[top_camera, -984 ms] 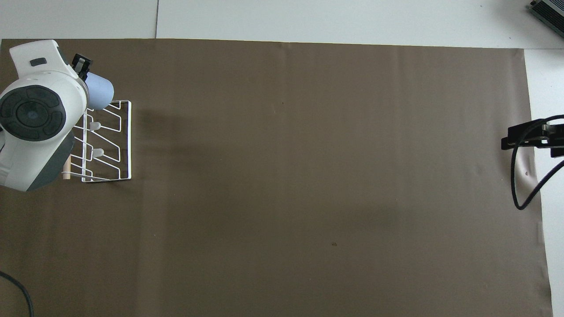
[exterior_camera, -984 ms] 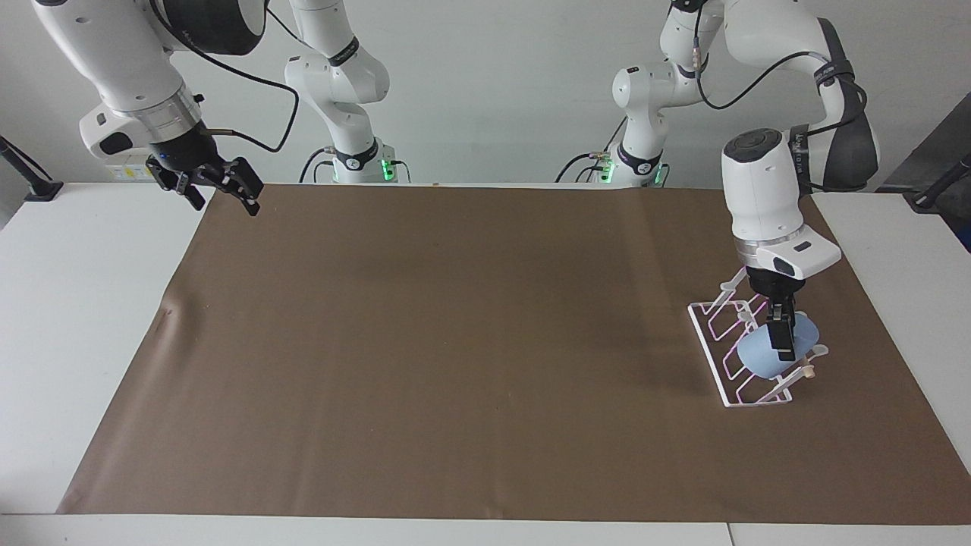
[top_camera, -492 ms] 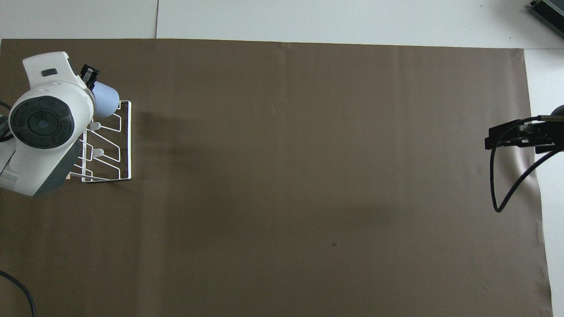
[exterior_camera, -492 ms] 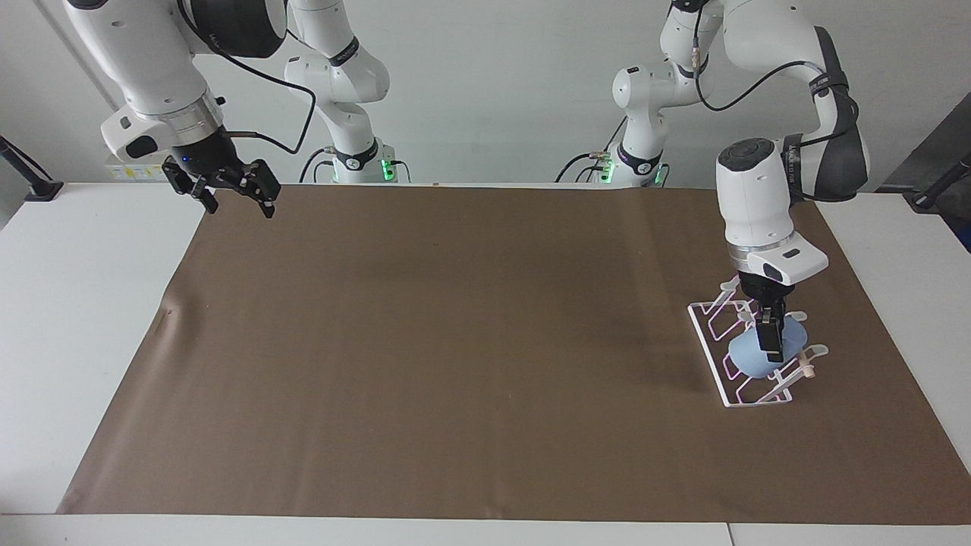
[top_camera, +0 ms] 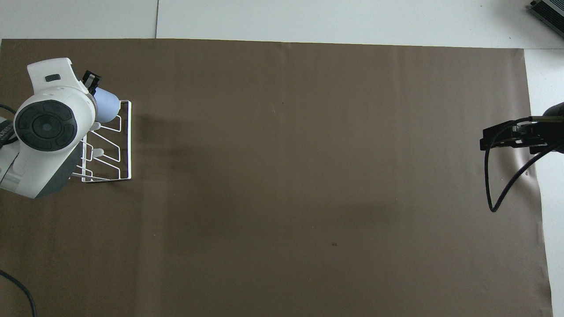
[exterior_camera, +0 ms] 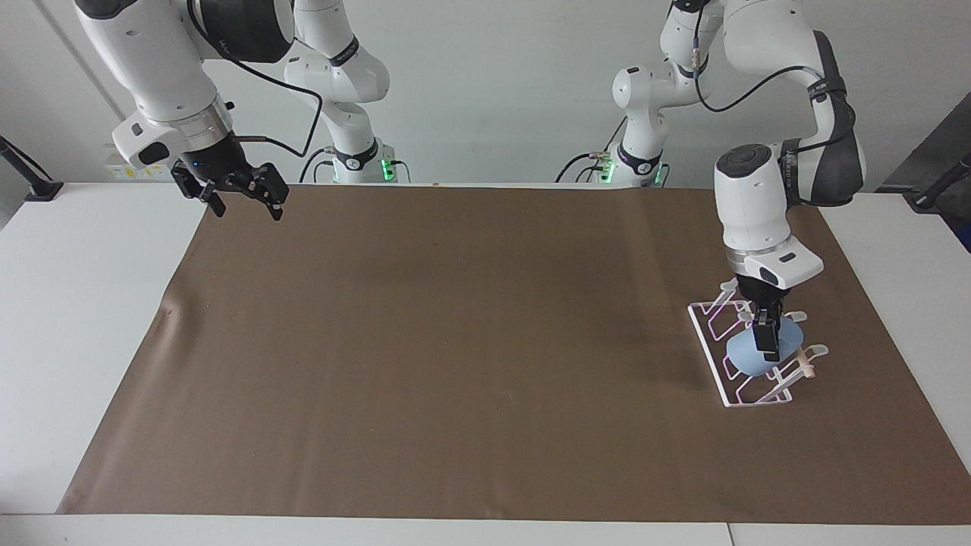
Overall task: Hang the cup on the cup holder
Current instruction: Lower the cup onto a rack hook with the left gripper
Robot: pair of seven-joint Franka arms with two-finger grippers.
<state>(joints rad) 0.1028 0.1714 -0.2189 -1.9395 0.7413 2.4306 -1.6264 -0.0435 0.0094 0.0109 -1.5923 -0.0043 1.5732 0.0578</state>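
At upper left of the facing view my right gripper (exterior_camera: 241, 199) waits over the mat's (exterior_camera: 455, 341) corner, fingers spread. At lower right, the left gripper (exterior_camera: 768, 334) points down at a slant from a bent arm, pinching the cup (exterior_camera: 747, 355) by its sides, tilted over the rack (exterior_camera: 728, 379). I'd judge the cup light, stiff and a bit slippery; the grip around its sides suits it
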